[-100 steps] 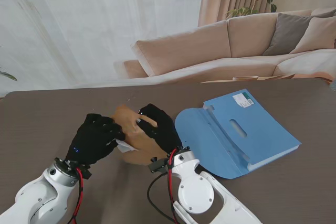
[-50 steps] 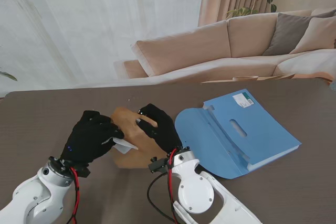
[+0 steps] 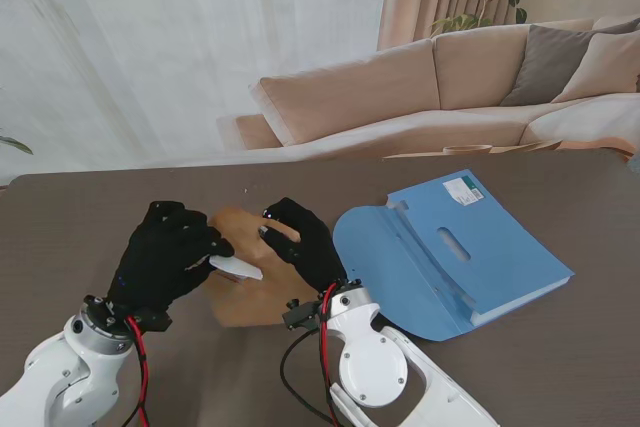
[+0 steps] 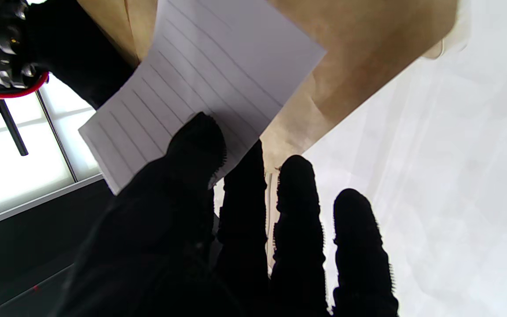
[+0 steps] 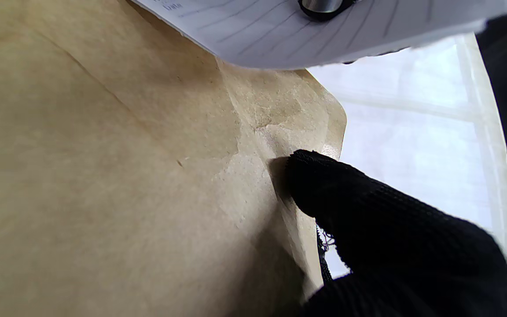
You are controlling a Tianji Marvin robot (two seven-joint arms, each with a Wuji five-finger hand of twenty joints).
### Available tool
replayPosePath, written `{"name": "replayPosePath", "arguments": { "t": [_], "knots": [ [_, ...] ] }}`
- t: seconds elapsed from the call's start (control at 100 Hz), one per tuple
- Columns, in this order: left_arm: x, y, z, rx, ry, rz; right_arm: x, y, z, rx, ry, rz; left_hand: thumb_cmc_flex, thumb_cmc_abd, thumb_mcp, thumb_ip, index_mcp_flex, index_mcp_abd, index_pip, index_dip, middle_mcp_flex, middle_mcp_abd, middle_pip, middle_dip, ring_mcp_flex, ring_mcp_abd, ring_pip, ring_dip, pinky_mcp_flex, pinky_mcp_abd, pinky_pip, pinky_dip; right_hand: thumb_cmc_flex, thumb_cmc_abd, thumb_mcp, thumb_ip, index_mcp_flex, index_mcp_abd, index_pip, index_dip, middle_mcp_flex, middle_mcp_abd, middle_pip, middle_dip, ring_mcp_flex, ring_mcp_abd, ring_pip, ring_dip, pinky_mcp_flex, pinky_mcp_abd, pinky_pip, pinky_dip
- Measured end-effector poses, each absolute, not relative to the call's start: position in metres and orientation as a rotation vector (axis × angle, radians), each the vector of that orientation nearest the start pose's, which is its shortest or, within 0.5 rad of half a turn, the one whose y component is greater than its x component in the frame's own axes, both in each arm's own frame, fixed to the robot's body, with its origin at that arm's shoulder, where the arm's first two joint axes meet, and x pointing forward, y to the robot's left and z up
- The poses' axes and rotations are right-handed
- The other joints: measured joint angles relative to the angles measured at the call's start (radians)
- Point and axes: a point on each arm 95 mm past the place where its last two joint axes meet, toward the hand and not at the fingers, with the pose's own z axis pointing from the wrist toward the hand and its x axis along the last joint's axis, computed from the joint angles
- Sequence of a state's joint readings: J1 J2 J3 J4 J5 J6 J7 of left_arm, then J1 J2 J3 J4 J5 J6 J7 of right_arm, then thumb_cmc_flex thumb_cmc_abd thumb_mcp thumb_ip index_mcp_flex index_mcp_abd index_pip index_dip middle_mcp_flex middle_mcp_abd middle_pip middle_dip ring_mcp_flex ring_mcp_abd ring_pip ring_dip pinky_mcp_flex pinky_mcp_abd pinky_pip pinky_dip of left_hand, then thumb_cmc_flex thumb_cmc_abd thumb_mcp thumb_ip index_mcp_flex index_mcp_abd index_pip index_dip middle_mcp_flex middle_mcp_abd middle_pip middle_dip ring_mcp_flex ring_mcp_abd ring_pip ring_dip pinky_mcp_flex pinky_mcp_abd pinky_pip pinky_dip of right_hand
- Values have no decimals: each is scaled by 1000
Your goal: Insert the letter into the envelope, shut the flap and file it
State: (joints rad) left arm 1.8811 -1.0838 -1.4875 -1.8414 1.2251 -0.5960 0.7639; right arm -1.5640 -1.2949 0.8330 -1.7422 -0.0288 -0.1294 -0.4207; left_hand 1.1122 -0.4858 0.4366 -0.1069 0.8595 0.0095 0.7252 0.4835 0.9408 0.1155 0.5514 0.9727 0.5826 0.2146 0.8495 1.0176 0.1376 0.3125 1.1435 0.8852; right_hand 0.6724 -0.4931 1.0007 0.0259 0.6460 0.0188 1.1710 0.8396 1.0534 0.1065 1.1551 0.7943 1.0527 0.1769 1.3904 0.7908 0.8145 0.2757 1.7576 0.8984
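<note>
A tan envelope (image 3: 250, 287) is held up off the dark table between my two black-gloved hands. My right hand (image 3: 303, 244) grips its right edge; in the right wrist view a fingertip (image 5: 310, 171) presses the envelope (image 5: 104, 176) near its flap. My left hand (image 3: 165, 257) pinches a white lined letter (image 3: 236, 267), thumb on top. The left wrist view shows the letter (image 4: 218, 75) lying against the envelope (image 4: 359, 57), with the thumb (image 4: 196, 145) on the sheet. The letter (image 5: 324, 35) also shows in the right wrist view. How far the sheet sits inside the envelope is hidden.
A blue file folder (image 3: 455, 252) lies open on the table (image 3: 80, 217) to the right of my right hand, its flap spread toward me. A beige sofa (image 3: 420, 87) and a curtain stand beyond the table's far edge.
My left hand has moved up and slightly left with the letter. The white sheet now shows more edge-on. The envelope has tilted a little; the right hand has stayed put.
</note>
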Motion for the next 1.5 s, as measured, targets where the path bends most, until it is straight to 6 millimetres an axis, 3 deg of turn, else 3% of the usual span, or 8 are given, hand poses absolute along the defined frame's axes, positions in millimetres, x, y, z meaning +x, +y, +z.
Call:
{"name": "replayPosePath", "arguments": {
  "t": [0.28,0.97,1.11,1.18,1.5],
  "knots": [
    [304,20,-244,-336,1135,-2120,334,179,-281,-1828,-504,-2311,0,0,0,0,-10,-1,20,0,0,-2,1,-11,0,-7,0,0,0,0,0,0,0,0,0,0,0,0,0,0,0,0,0,0,0,0,0,0,0,0,0,0],
    [313,26,-254,-345,1271,-1924,334,179,-282,-1829,-508,-2305,-1,0,0,-1,-10,-3,22,-3,1,-3,1,-13,0,-7,1,-2,-2,0,0,0,0,0,0,0,0,0,0,0,0,0,0,0,0,0,0,0,0,0,0,4],
    [310,25,-253,-357,1251,-1907,334,180,-282,-1826,-515,-2303,-4,0,0,-1,-41,22,23,50,-1,-3,1,-13,11,-7,27,-26,0,1,0,0,0,0,0,0,0,0,0,0,0,0,0,0,0,0,0,0,0,0,0,10],
    [308,23,-252,-375,1243,-1908,334,180,-282,-1825,-519,-2302,-45,0,-4,-1,-62,35,29,64,15,-3,11,-13,22,-5,36,-27,1,10,0,0,0,0,0,0,0,0,0,0,0,0,0,0,0,0,0,0,0,0,0,10],
    [304,14,-250,-432,1238,-1871,335,181,-283,-1824,-527,-2298,-67,0,-27,-1,-56,46,88,135,18,6,114,-41,25,15,72,-38,-1,12,0,0,0,0,0,0,0,0,0,0,0,0,0,0,0,0,0,0,0,0,0,10]
  ]
}}
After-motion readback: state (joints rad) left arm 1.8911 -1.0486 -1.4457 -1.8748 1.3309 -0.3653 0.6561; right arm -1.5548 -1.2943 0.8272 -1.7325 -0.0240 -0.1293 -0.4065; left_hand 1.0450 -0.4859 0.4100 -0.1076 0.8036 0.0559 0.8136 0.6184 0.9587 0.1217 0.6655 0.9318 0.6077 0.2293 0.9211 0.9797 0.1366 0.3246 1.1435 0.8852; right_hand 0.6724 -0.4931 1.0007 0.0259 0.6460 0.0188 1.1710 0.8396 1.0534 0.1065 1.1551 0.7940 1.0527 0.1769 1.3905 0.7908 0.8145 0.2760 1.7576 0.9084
